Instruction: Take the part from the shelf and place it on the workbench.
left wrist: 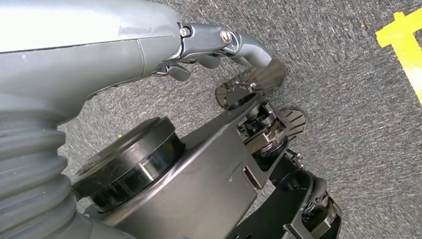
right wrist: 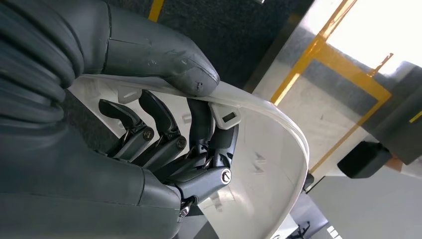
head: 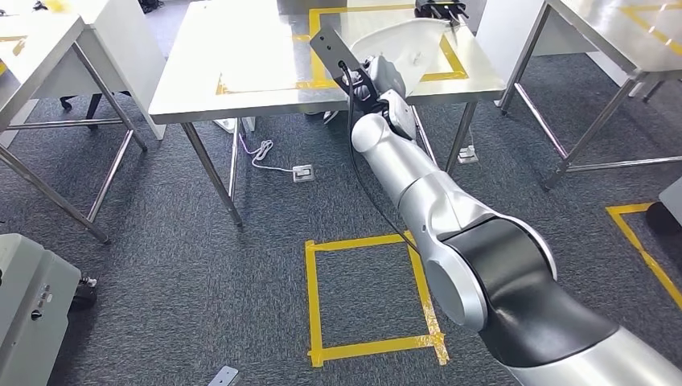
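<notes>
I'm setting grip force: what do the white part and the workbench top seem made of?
White part: likely moulded plastic, smooth and slightly glossy, with a thin curved edge and moulded clip tabs. Workbench top: apparently brushed stainless steel, grey and reflective, throwing glare, marked with yellow tape.

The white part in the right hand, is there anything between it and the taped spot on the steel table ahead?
Nothing visible blocks it. The right hand grips the white part over the steel table, near the yellow taped outline. A black object sits at the table's far edge, beyond the outline.

Your robot's silver right arm (head: 418, 181) carries a black elbow band and cable; each robot hand (right wrist: 164, 144) has grey ribbed cuffs and dark fingers.
</notes>
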